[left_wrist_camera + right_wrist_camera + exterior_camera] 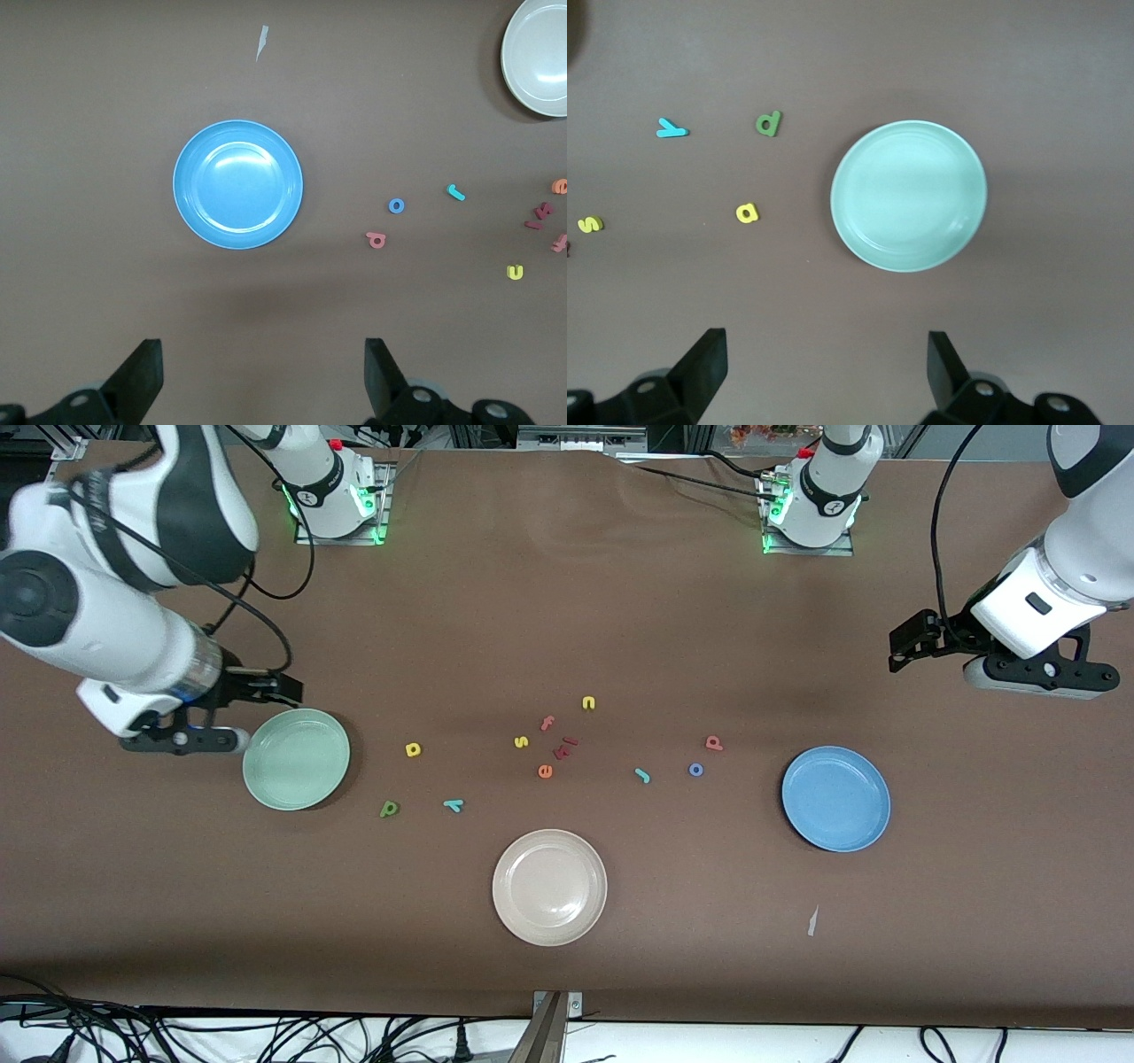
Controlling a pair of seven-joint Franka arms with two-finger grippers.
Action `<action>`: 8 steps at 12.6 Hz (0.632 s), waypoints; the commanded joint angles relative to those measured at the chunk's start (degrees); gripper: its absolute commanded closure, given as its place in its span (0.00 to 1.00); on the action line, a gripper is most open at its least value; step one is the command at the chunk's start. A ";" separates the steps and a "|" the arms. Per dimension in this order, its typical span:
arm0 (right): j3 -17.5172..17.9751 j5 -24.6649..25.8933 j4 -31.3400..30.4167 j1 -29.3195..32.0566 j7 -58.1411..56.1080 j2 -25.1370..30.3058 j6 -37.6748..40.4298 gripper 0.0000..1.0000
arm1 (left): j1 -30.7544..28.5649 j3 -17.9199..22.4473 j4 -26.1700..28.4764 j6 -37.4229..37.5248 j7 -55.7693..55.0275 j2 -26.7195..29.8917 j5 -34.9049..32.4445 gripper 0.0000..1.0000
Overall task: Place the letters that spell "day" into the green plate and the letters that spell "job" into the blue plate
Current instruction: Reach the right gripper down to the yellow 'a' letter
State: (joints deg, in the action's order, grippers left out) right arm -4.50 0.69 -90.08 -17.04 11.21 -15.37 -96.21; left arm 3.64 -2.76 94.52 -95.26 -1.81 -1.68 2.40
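Letters "s" (521,741), "n" (588,703), "e" (545,771) loose on table, both grippers' fingers open, empty.

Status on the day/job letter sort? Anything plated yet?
Nothing plated: green plate and blue plate are bare. Nothing in hand: right gripper open by the green plate, left gripper open by the blue. Left: a, d, y; j, o, b.
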 commanded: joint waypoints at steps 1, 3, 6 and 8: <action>-0.24 -0.25 -0.71 -2.03 0.75 -2.28 -3.09 0.00 | -0.03 0.03 0.14 0.87 1.02 0.89 0.41 0.00; -0.24 -1.65 -2.98 -2.91 0.75 -3.43 -6.95 0.00 | -0.12 0.03 0.14 0.87 1.02 0.81 0.41 0.00; 1.77 -2.10 -9.30 -2.91 0.75 -3.52 -15.29 0.00 | -0.12 0.03 0.14 0.87 1.02 0.81 0.41 0.00; 2.56 -2.10 -14.22 -2.91 0.75 -3.44 -21.97 0.00 | -0.12 0.03 0.14 0.87 1.10 0.81 0.41 0.00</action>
State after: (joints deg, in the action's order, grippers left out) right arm -2.74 -0.52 -99.15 -19.83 11.33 -20.19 -112.79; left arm 3.64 -2.76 94.52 -95.23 -1.81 -1.68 2.40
